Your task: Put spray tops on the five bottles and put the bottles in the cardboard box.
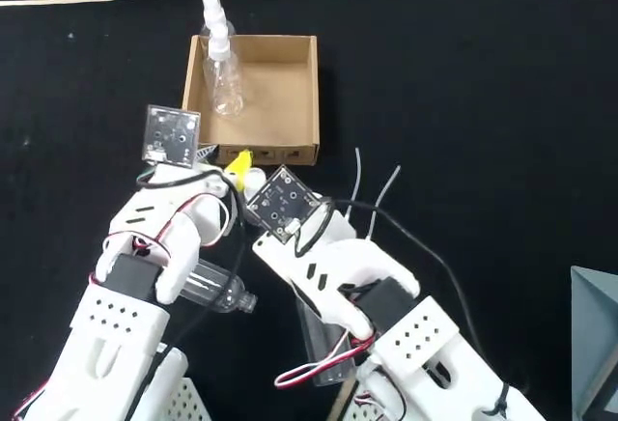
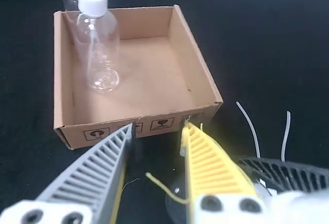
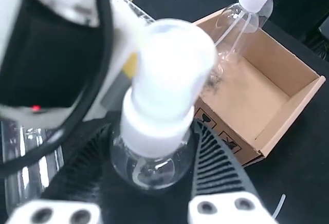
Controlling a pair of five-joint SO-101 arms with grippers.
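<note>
Two capped bottles in cardboard box | right jaws clench third bottle, spray top on — left jaws released | next, I judge: lift it into box.

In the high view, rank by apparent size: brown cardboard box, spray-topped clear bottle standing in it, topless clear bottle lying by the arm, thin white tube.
1. Brown cardboard box.
2. Spray-topped clear bottle and lying clear bottle: unsure, an arm hides part of the lying one.
3. Thin white tube.
</note>
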